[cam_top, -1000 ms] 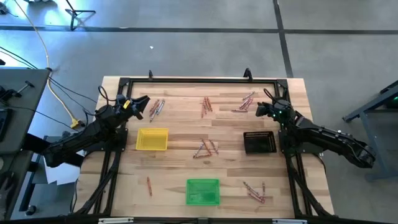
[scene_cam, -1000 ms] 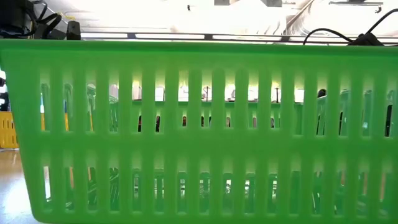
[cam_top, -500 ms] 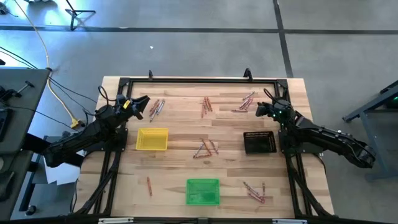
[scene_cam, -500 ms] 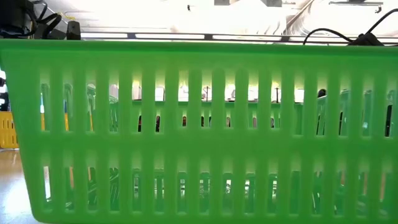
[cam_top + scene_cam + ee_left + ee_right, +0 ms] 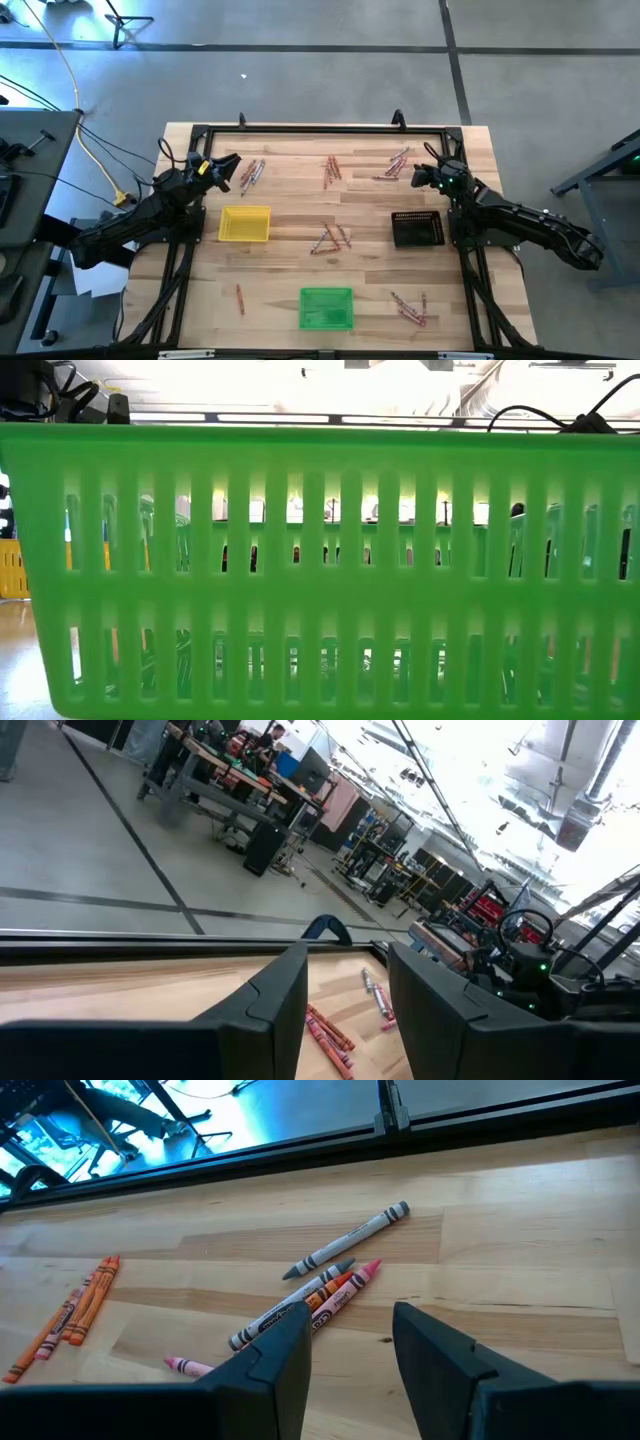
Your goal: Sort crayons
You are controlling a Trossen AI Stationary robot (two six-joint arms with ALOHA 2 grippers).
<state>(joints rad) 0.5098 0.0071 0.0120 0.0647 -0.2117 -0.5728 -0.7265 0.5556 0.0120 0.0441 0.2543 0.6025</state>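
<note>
Crayons lie flat on the wooden table in loose groups: beside my left gripper, far centre, far right, middle, near right, and a single one near left. My left gripper is open and empty at the far left, just left of its group; in its wrist view crayons lie ahead. My right gripper is open and empty at the far right; in its wrist view grey, orange and pink crayons lie just ahead.
A yellow tray stands at centre left, a black tray at centre right and a green tray at the near centre; the green tray's slotted wall fills the low view. A black frame runs along the far edge.
</note>
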